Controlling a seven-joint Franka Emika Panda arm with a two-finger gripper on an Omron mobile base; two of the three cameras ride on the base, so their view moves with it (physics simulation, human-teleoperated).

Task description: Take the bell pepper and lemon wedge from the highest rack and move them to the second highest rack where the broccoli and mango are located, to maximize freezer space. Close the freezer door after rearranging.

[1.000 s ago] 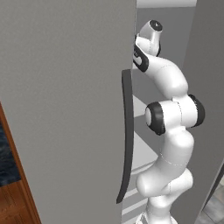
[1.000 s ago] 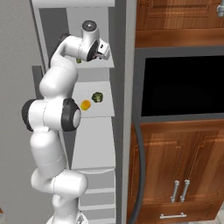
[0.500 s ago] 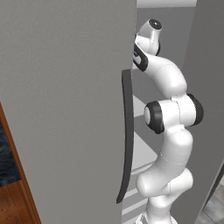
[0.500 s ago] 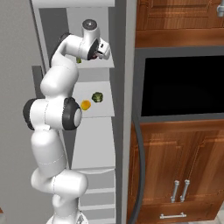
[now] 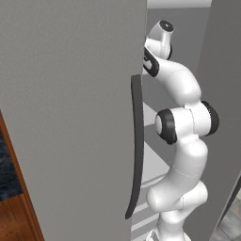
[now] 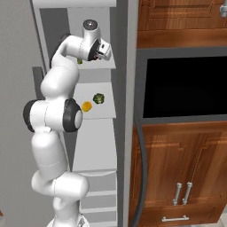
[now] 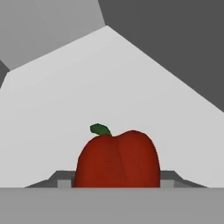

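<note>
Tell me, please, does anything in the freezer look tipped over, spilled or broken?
Nothing looks broken. The bell pepper lies on its side on the top rack, between the gripper fingertips. On the rack below, the mango and broccoli lie apart, nothing spilled.

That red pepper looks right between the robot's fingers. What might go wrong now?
The bell pepper is rounded and glossy, so it may squirt out as the gripper squeezes. The lemon wedge lies close behind the arm and might get knocked. The open freezer door crowds the arm.
</note>
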